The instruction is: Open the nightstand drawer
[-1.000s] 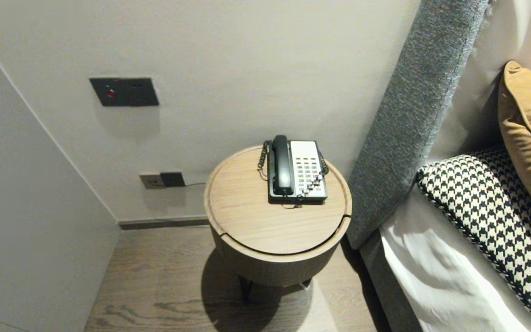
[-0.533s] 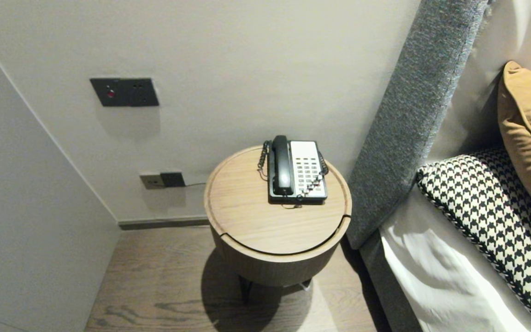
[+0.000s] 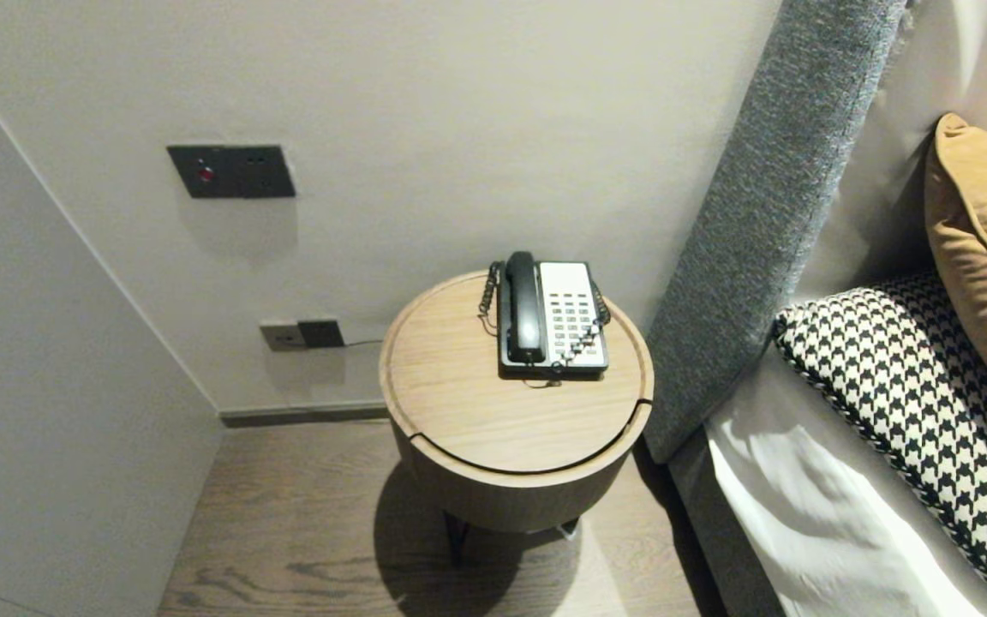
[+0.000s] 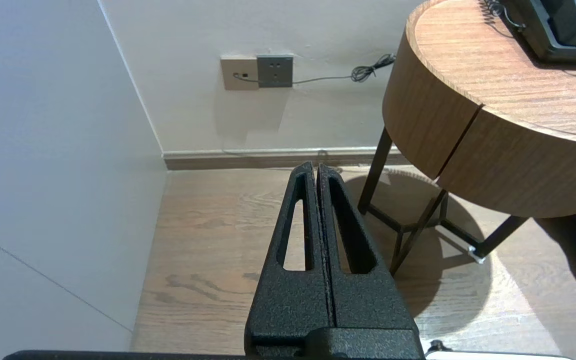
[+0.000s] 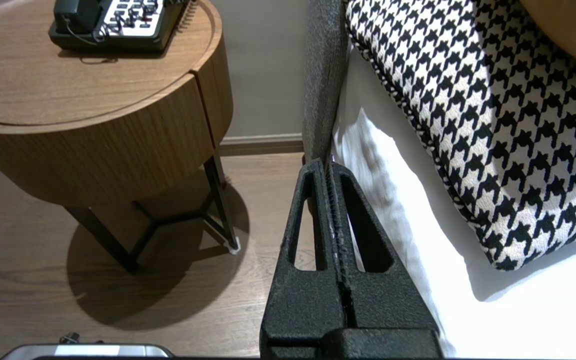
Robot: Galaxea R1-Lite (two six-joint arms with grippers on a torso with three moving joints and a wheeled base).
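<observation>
A pale bedroom wall (image 3: 459, 103) and a brown wood-plank floor (image 3: 288, 531) close in a corner. There a round wooden tabletop (image 3: 459, 411) on dark metal legs (image 4: 374, 170) stands between the side wall and the bed's tall grey fabric headboard (image 3: 768, 214). A black-and-white corded desk telephone (image 3: 553, 317) sits toward the back of the tabletop, its black handset (image 3: 524, 307) in the cradle and its coiled cord trailing on both sides. Neither arm shows in the head view. The left gripper (image 4: 316, 167) is held nearly level in front of the table, fingers pressed flat together with nothing between them. The right gripper (image 5: 327, 165) is also held nearly level, back in front of the table and the bed with its white sheet (image 5: 388, 190), fingers likewise closed and empty. A black-and-white houndstooth cushion (image 5: 468, 100) lies on the sheet beyond it. Judging from this stance, either arm would do best to rise well above the tabletop's raised rim before moving inward, rather than sweeping sideways into the drum. The fingers should part while in free air. The right arm has the tighter corridor, so it should keep off the headboard and clear of the coiled cord.
</observation>
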